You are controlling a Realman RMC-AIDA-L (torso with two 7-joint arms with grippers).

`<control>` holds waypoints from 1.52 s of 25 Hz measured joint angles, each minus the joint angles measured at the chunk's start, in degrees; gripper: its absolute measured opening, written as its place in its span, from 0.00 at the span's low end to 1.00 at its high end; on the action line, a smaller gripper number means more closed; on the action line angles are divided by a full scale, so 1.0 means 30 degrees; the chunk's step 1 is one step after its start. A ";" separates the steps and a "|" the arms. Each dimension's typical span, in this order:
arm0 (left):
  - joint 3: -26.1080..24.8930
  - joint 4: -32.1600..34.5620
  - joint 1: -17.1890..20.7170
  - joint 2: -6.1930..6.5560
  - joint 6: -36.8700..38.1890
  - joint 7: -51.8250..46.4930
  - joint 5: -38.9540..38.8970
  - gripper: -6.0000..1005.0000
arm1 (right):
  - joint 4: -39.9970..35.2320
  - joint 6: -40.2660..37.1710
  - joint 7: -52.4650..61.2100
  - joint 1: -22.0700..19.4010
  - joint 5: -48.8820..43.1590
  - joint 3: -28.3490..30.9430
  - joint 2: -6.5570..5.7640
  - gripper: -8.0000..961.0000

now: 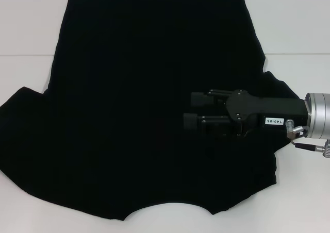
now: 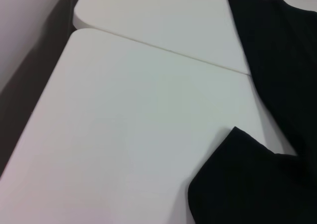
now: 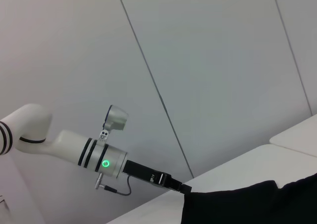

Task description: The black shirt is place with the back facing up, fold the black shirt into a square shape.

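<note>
The black shirt (image 1: 129,104) lies spread flat on the white table (image 1: 31,27), with its curved neckline at the near edge and the hem at the far side. My right gripper (image 1: 190,111) reaches in from the right and hovers over the shirt's right half, pointing left. Its two fingers (image 1: 198,98) stand apart, open, with only black cloth showing beneath them. Seen from the right wrist, my left arm (image 3: 94,154) stretches in and the left gripper (image 3: 176,185) ends at the shirt's edge (image 3: 237,204). The left wrist view shows a sleeve (image 2: 247,184) on the table.
The table is made of white panels with a seam (image 2: 163,48) running across. Bare tabletop (image 2: 124,135) lies to the left of the shirt. Grey wall panels (image 3: 208,60) stand behind the table.
</note>
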 joint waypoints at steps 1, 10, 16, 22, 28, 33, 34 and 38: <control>-0.0045 0.0024 0.0021 0.0003 0.0025 0.0002 -0.0006 0.03 | -0.0007 0.0008 0.0000 0.0012 0.0008 0.0000 0.0000 0.87; -0.0081 0.0254 0.0188 -0.0066 0.0578 0.0071 -0.0198 0.04 | -0.0114 0.0017 0.0011 0.0113 0.0019 -0.0001 0.0000 0.87; -0.0053 0.0255 0.0160 -0.0072 0.1138 0.0146 -0.0486 0.05 | -0.0121 0.0011 0.0005 0.0146 0.0019 -0.0001 0.0000 0.87; -0.0074 0.0255 0.0179 0.0024 0.1597 0.0219 -0.1248 0.06 | -0.0058 0.0006 0.0011 0.0112 0.0018 -0.0001 0.0000 0.87; 0.0132 0.0089 0.0068 0.0037 0.1927 0.0524 -0.2193 0.06 | -0.0026 0.0008 0.0020 0.0032 0.0018 0.0000 0.0000 0.87; 0.0316 -0.0344 -0.0238 0.0045 0.2706 0.1281 -0.3646 0.07 | -0.0001 0.0009 0.0041 -0.0030 0.0062 -0.0001 0.0000 0.87; 0.0361 -0.0406 -0.0285 0.0045 0.2766 0.1360 -0.3848 0.07 | 0.0000 0.0009 0.0038 -0.0045 0.0098 -0.0001 0.0000 0.87; 0.0579 -0.0509 -0.0429 0.0045 0.3150 0.1686 -0.4737 0.08 | 0.0002 -0.0033 0.0015 -0.0106 0.0221 -0.0001 -0.0009 0.87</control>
